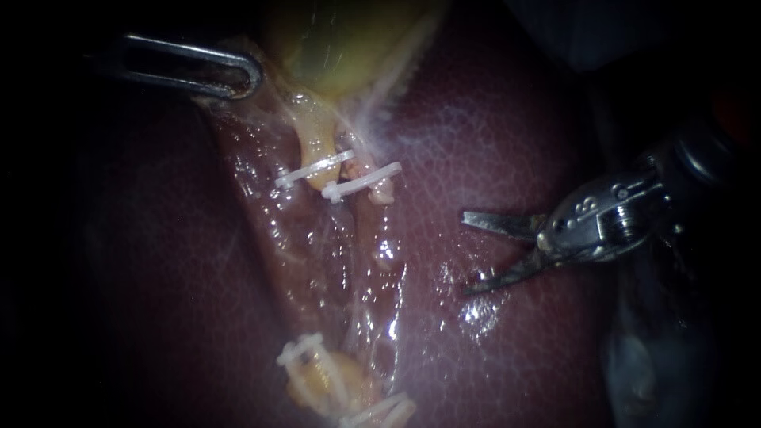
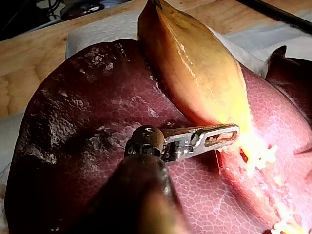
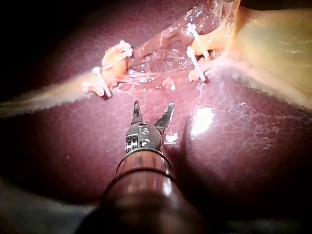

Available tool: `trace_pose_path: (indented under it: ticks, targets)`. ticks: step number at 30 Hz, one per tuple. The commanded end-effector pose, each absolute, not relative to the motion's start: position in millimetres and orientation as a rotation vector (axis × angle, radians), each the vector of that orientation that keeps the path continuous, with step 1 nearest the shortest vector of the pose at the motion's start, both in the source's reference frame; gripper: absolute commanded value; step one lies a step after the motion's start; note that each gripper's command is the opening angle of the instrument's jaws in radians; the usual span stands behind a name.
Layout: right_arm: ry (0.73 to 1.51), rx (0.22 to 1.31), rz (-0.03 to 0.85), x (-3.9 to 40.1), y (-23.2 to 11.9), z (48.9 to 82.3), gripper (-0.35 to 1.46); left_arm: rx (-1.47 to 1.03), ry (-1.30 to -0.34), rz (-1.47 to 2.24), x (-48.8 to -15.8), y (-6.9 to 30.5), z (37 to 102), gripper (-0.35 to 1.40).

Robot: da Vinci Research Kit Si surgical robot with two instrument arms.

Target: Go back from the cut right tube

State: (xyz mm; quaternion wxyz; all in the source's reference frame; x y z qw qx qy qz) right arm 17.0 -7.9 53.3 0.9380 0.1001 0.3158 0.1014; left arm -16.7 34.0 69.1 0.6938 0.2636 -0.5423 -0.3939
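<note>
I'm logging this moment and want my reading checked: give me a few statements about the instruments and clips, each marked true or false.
1. The right instrument's jaws are open. True.
2. The right instrument touches a clip. False: it is apart from the clips, over the liver.
3. The left instrument's jaws are shut on the gallbladder. True.
4. Only one clip shows. False: four show, two nearer the gallbladder and two farther from it.
</note>
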Motion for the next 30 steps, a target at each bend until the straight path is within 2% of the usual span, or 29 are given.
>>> trace_pose_path:
  ticks: [1,4,11,22,30]
  targets:
    - [0.647,0.214,0.209,16.9,-7.9,53.4,1.45,0.588,-1.21,-0.88,-16.7,33.9,69.2,-0.35]
    - [0.664,0.246,0.206,16.8,-7.9,53.4,1.45,0.589,-1.208,-0.877,-16.9,33.8,69.3,-0.35]
    - [0.664,0.246,0.205,16.6,-7.9,53.4,1.45,0.585,-1.203,-0.864,-17.8,33.2,70.2,-0.35]
    - [0.665,0.247,0.205,16.3,-7.8,53.5,1.45,0.621,-1.166,-0.858,-21.8,30.4,75.1,-0.35]
    - [0.668,0.252,0.203,16.3,-7.8,53.5,1.45,0.626,-1.163,-0.861,-22.1,30.5,76.7,-0.35]
